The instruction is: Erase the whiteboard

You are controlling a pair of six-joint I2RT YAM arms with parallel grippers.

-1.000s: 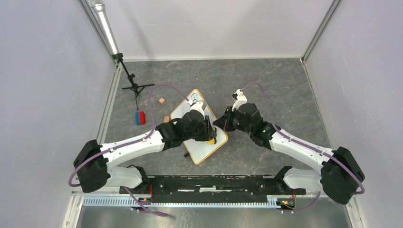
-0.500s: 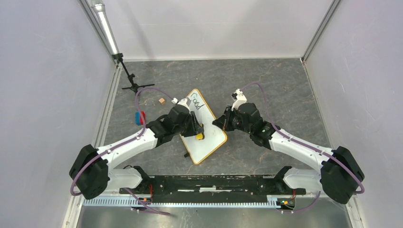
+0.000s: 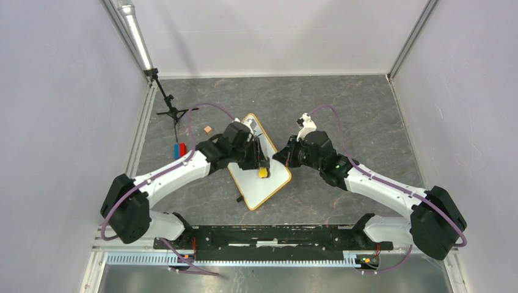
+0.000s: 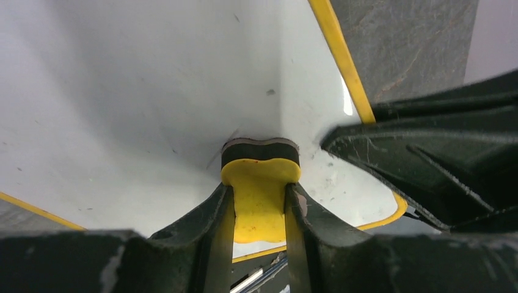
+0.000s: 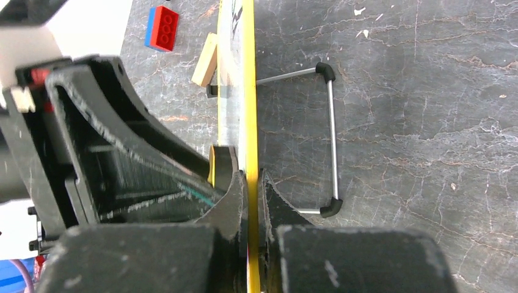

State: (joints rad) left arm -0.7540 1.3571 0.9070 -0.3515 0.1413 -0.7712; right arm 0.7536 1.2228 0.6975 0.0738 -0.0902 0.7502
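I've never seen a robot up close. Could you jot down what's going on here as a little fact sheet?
Job: wiping a whiteboard clean
Left hand: shut on a yellow eraser, its dark pad pressed to the white surface
Right hand: shut on the board's yellow edge, apparently steadying it
Writing: some black marks at the board's far end
Nearby: red and blue brick, small wooden block, black tripod

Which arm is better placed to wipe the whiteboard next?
Left. The left gripper holds the yellow eraser against the whiteboard surface. The right gripper is shut on the whiteboard's frame, so it likely serves best holding it steady.
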